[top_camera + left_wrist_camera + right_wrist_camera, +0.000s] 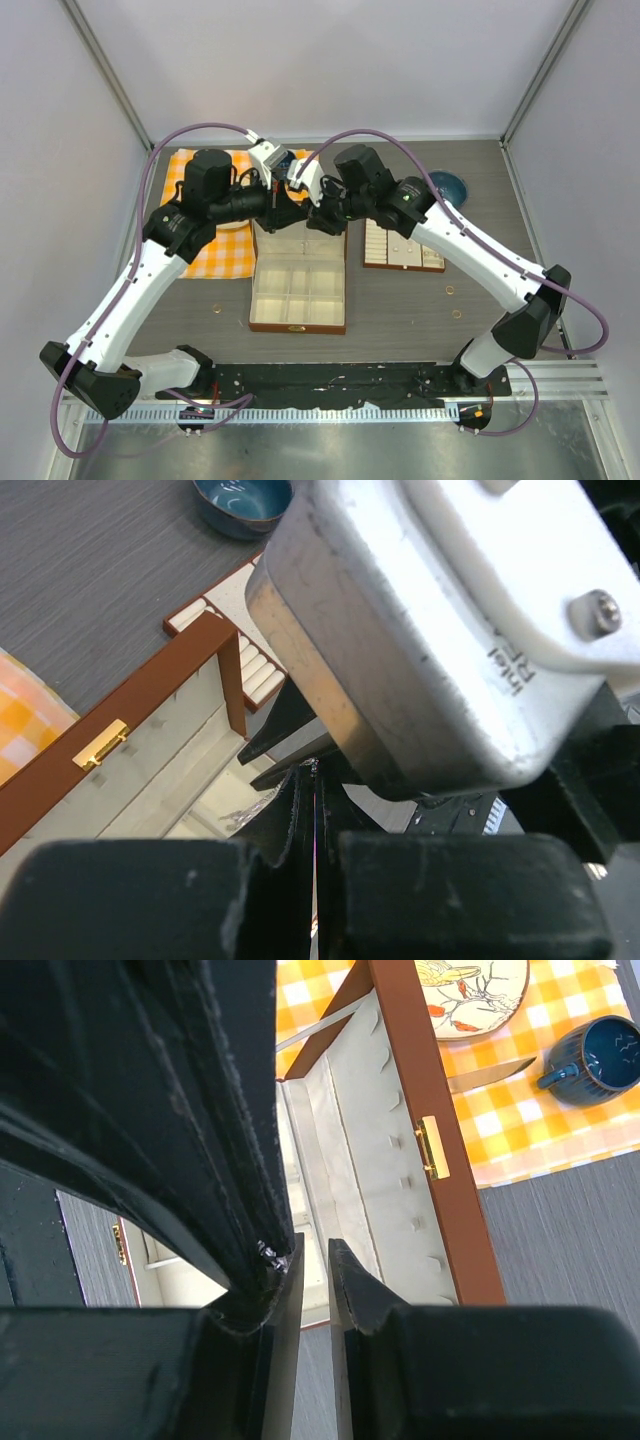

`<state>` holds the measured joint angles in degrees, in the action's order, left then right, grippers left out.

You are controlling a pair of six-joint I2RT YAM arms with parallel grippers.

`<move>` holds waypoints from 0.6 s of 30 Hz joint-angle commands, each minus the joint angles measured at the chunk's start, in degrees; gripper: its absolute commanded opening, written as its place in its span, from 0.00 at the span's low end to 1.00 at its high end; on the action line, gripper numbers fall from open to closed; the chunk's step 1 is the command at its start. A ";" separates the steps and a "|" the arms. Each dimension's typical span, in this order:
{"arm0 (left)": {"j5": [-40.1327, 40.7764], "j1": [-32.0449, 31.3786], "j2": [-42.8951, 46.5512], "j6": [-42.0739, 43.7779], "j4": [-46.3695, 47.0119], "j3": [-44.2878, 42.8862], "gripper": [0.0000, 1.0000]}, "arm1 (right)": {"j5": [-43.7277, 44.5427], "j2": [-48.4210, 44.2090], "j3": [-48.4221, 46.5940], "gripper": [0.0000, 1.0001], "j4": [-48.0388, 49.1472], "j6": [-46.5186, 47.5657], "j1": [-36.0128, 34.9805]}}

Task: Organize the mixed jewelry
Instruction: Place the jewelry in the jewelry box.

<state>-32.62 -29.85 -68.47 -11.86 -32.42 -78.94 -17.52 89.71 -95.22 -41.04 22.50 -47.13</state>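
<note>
Both arms meet over the far rim of the open brown wooden box with cream compartments [298, 326], mid-surface. On the left gripper [314, 780], jaws pressed together. There's a tiny glint at their tips, probably the thin silver chain necklace [266, 1250], too small to confirm. On the right gripper [313, 1260], jaws a narrow slit apart, nothing between. Compartments look empty. Three small gold-coloured rings lie loose: one [215, 309] toward the left edge, two [449, 290] toward the right. My read: early, nearly everything left.
</note>
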 commanded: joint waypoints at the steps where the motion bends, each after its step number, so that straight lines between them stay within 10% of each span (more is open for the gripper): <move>1: -0.87 0.23 0.44 -0.54 2.28 -1.22 0.00 | 0.20 -3.40 0.65 0.21 3.24 -0.27 0.11; 18: -0.69 0.84 0.00 -1.33 3.51 -1.31 0.00 | 0.38 -4.55 3.02 0.21 3.33 -0.44 -0.06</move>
<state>-32.60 -29.47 -68.51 -12.08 -31.86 -78.94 -16.80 87.46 -92.09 -40.32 22.52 -47.13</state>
